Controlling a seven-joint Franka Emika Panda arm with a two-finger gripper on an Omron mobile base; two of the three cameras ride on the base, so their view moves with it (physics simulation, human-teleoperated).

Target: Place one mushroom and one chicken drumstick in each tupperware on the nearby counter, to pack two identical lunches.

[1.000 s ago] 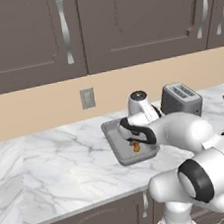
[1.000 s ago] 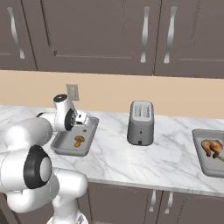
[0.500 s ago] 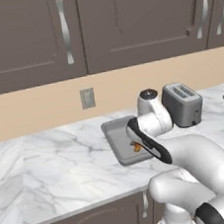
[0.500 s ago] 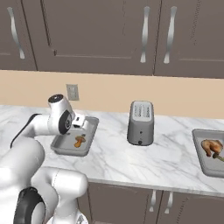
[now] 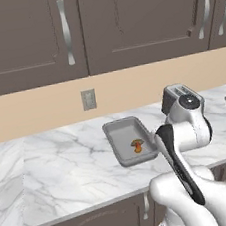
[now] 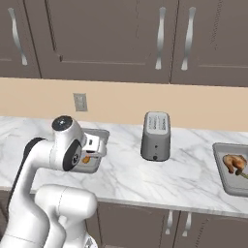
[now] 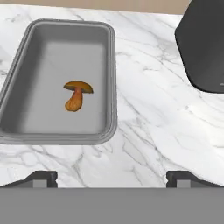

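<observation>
The pincer hung over the near part of the long white marble table with grey veins, its two small dark fingertips set wide apart and nothing between them. From the right base camera the white arm's hand stood over the right near corner of the tray, above the table's bare strip.

Just beyond the fingertips lay the near rim of a shallow grey rectangular tupperware with rounded corners and a flared rim. Inside it, toward the near half, rested one small orange-brown mushroom with a flat cap, lying apart from all four walls. From the left base camera the same tray sat about midway between the table's front edge and the beige wall, the mushroom near its middle.

To the right of the tray a wide stretch of marble lay open, reaching to the upright silver-grey toaster, whose dark side showed at the far right from the hand camera. Far to the right, at the picture's edge, a second grey tray held a reddish-brown chicken drumstick.

Farthest back ran the beige wall with a pale outlet plate under dark brown cabinet doors with silver handles.
</observation>
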